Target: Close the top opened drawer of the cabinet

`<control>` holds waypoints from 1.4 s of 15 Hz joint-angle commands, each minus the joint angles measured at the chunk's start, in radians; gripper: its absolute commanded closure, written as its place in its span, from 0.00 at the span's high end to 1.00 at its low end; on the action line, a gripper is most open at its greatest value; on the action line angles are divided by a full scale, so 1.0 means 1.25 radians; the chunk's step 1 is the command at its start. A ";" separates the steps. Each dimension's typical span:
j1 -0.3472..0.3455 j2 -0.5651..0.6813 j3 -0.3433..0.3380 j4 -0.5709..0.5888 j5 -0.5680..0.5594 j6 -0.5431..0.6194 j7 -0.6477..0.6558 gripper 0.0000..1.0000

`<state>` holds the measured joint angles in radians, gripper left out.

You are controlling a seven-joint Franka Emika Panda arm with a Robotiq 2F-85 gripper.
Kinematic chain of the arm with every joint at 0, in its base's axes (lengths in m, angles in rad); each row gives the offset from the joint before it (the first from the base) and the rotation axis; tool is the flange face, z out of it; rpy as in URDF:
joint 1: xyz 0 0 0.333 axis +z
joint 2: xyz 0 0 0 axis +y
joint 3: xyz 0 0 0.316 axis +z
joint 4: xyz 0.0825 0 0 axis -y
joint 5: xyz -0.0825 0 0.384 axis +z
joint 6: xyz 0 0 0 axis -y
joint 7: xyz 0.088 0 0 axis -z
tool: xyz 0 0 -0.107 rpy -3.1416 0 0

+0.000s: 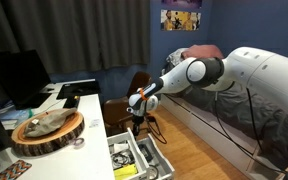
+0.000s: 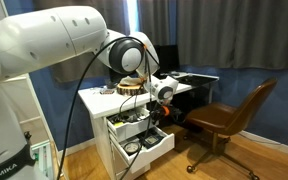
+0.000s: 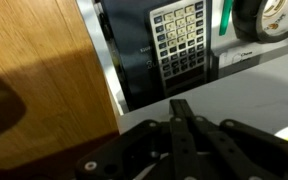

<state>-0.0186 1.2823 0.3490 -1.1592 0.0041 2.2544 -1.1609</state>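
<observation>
The white cabinet (image 1: 115,106) (image 2: 115,150) stands under the desk with two drawers pulled out. The top opened drawer (image 1: 123,156) (image 2: 134,124) shows black-and-white clutter and a yellow pack. The lower drawer (image 2: 152,148) sticks out further. My gripper (image 1: 137,108) (image 2: 164,110) is shut and empty, hovering just in front of and above the top drawer's front. In the wrist view the shut fingers (image 3: 179,106) point over a white panel (image 3: 234,92), with a calculator (image 3: 179,40) lying in a white drawer beyond it.
A brown office chair (image 2: 229,115) (image 1: 144,84) stands close behind the arm. The desk holds a round wooden tray (image 1: 46,128) and a monitor (image 1: 19,75). A bed (image 1: 199,55) lies along the blue wall. Wooden floor (image 3: 34,80) lies beside the drawers.
</observation>
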 commanded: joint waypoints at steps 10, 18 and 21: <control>0.096 0.182 0.129 0.253 0.120 0.028 -0.218 0.00; 0.095 0.163 0.135 0.222 0.212 0.014 -0.342 0.00; 0.102 0.164 0.135 0.225 0.226 0.003 -0.392 0.00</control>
<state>0.0912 1.4871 0.4812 -0.8849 0.2199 2.2809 -1.5736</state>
